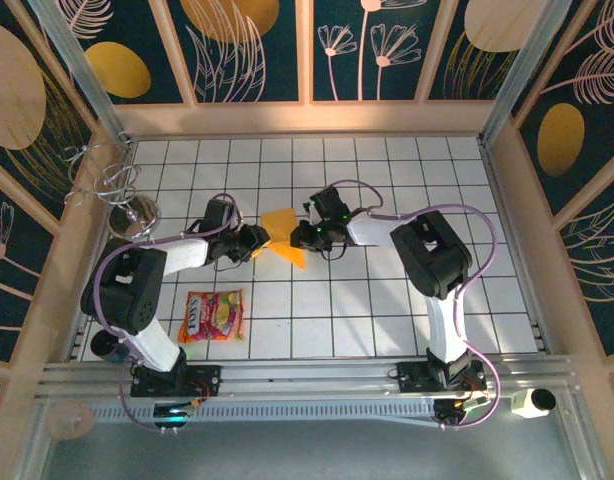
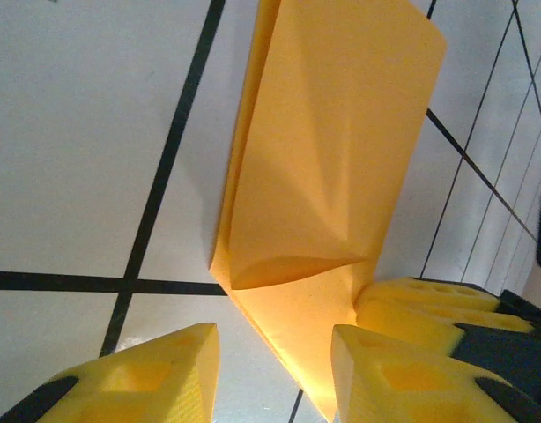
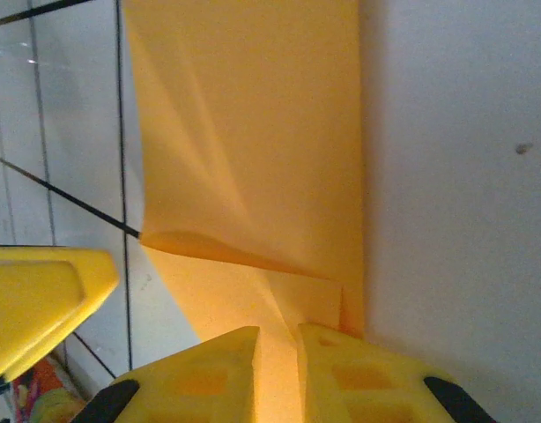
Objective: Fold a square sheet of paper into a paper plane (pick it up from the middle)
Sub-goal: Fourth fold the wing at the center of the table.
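Square sheet of paper (image 1: 280,232), partly folded, is at mid-table (image 1: 407,300) between the two claws, one pointed corner aimed toward the near edge. I cannot tell whether it rests on the tiles or is lifted. Right gripper (image 3: 277,335): pads slightly apart and opening at the sheet's lower end, paper running through the narrow slot between them. Left gripper (image 2: 275,344): part open. The paper runs down through the gap, close to one finger (image 2: 403,374), not clamped. Step in hand, by my reading: forming a crease in the sheet. To do it well: close the right claw firmly so the layers do not slip, bring the left claw onto the loose flap near the fold line, close only once the edges line up, and press along the crease rather than pull, since thin paper buckles. Views: top external gives the layout, with both arms meeting at centre and a snack packet (image 1: 214,315) well apart near the left base; jaw state is too small to read there. Left wrist shows a curled pocket where the flap bows. Right wrist shows the layers entering the gap.
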Tool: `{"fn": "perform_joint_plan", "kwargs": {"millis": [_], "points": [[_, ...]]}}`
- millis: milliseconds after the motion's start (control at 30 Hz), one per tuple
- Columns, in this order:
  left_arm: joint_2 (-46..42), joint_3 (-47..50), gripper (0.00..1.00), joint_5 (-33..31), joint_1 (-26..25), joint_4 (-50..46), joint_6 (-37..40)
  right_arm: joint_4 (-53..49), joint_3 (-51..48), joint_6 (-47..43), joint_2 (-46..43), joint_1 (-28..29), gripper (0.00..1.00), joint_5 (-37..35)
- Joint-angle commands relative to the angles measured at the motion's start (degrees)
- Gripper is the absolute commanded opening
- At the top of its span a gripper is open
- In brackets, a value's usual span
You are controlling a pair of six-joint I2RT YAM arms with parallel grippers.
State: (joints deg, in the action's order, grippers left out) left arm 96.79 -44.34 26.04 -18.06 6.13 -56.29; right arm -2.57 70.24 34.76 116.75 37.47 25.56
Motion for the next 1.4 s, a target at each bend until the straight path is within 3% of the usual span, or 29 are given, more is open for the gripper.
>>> {"fn": "perform_joint_plan", "kwargs": {"millis": [0,333,500,1367], "points": [[1.0,-0.3,0.38,1.6,-0.1,1.3,-0.8,-1.9,0.5,0.5,1.5,-0.6,0.19,-1.2],[5.5,-3.9,0.32,2.1,-0.7,-1.0,0.3,-2.0,0.1,0.4,2.5,-0.9,0.18,-0.5],[6.5,-4.6,0.25,3.4,-0.8,0.2,-0.1,-2.1,-0.2,0.2,2.4,-1.0,0.17,-0.4],[12.6,-11.1,0.23,8.7,0.2,-1.0,6.3,-0.9,-1.1,-2.6,1.9,-1.6,0.17,0.8]]}}
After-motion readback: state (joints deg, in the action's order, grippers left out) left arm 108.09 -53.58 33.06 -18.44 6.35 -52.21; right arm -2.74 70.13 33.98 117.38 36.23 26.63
